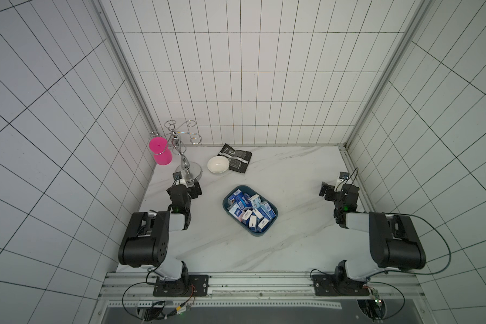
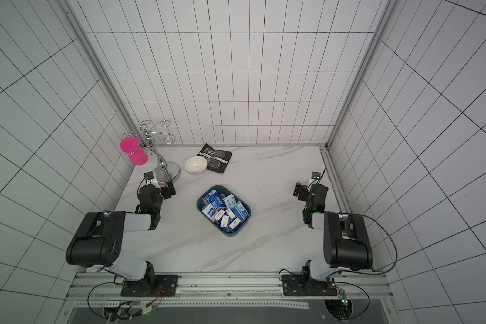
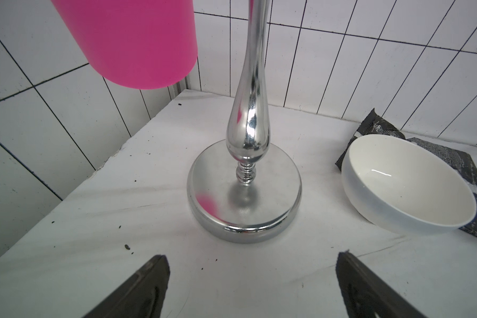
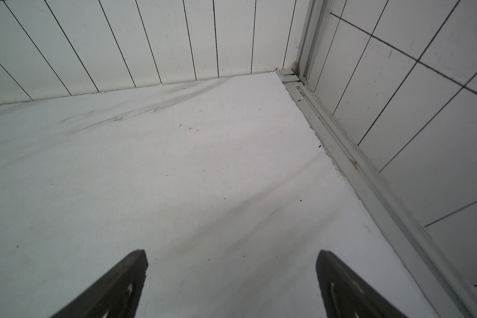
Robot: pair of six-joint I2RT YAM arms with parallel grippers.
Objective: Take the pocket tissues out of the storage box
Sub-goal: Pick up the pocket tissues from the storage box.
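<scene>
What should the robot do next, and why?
Probably swing the left end effector, open and empty, over the storage box. All the pocket tissues lie inside the box, while that end effector faces the chrome stand.

The right end effector [image 4: 231, 254] has its jaws wide apart over the marbled worktop [image 4: 176, 165], facing a corner. A metal rail [image 4: 350, 162] lines one worktop edge below the tiled walls [image 4: 149, 41].
</scene>
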